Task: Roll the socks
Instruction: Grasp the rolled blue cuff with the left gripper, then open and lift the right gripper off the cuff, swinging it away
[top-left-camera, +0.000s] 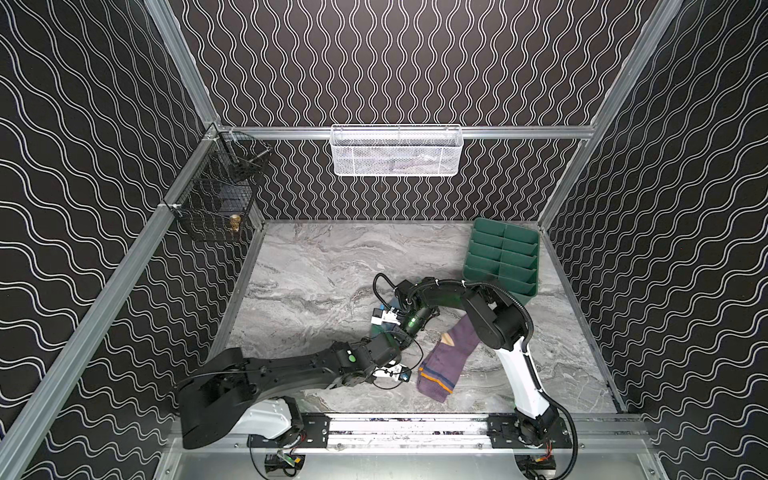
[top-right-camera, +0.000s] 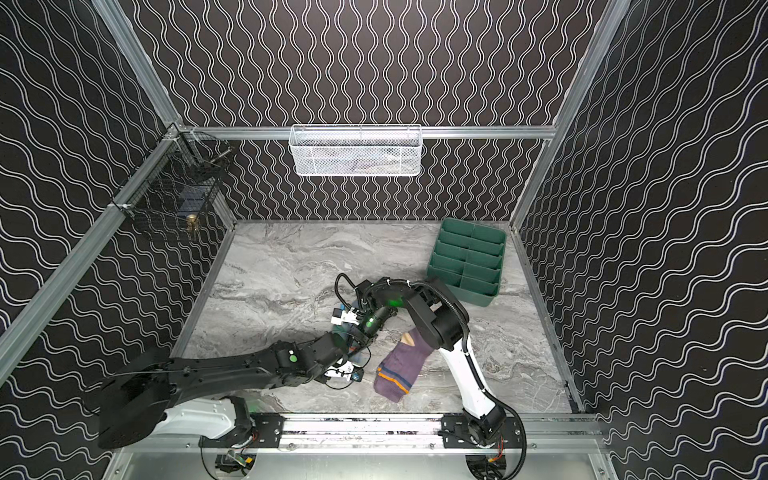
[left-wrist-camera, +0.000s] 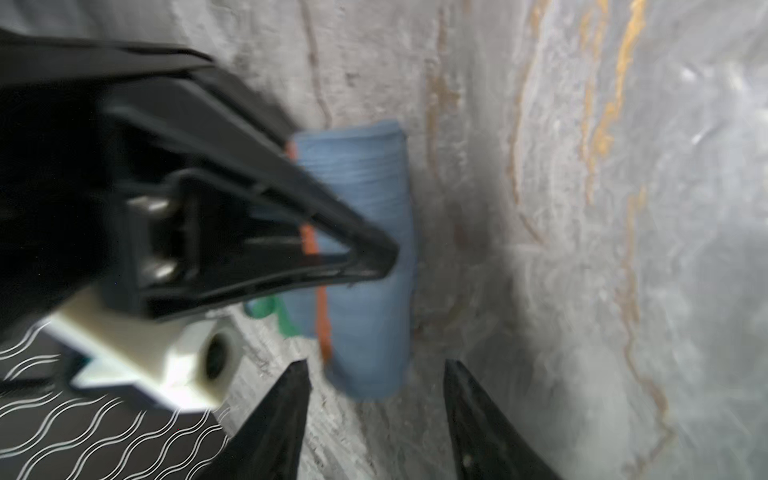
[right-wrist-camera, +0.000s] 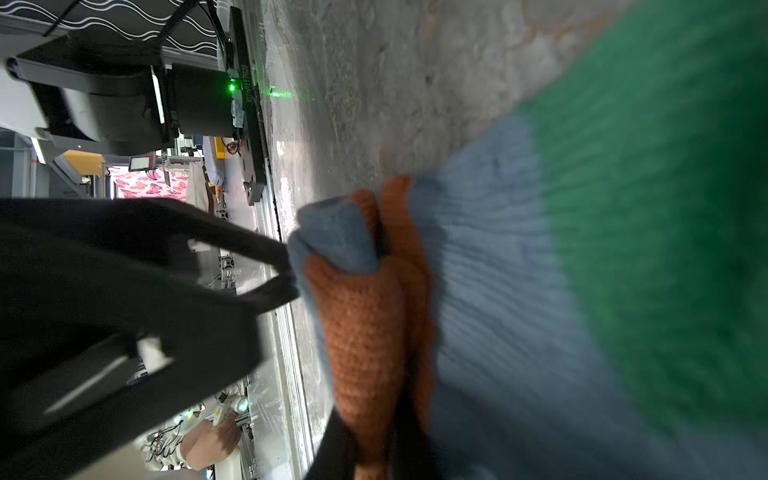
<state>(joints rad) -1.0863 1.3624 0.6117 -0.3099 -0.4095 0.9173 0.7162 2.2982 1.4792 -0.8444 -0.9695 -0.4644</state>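
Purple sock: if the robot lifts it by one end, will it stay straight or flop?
Probably flop: the purple sock is soft knit, lying bent and limp on the table. It looks light, so a push would likely bunch or slide it, not roll it, since it lies flat.

Bare table (top-left-camera: 307, 266) spans left and upper middle; green tray (top-left-camera: 511, 289) blocks upper right, purple sock (top-left-camera: 444, 357) lower centre, blue sock (left-wrist-camera: 365, 187) at centre.

The light blue sock (left-wrist-camera: 365, 249) is bunched in the right gripper (orange stripe showing); the purple sock (top-left-camera: 446, 357) lies flat nearby.
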